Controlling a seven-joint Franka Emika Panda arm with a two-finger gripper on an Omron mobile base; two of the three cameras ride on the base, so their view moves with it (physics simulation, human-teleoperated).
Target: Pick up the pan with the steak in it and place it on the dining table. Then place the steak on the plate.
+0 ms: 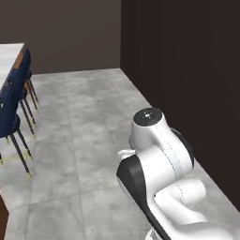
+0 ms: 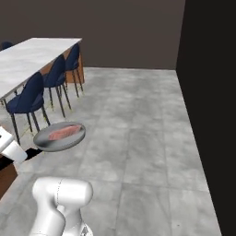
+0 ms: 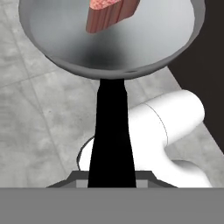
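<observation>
Mid-carry, fingers clamped tight on the black handle of the pan [image 2: 60, 137] with the steak [image 2: 63, 132] aboard, short of the dining table [image 2: 32, 57]; next, closing in and setting down level.

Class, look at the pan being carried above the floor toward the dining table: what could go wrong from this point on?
1. The gripper is shut on the far end of the pan's long handle, so the bowl's weight could tip or twist it.
2. The steak lies loose in the shallow bowl; a tilt or jolt might slide it out onto the floor.
3. The blue chairs stand along the dining table; the pan could clip a chair back on the way in.
</observation>
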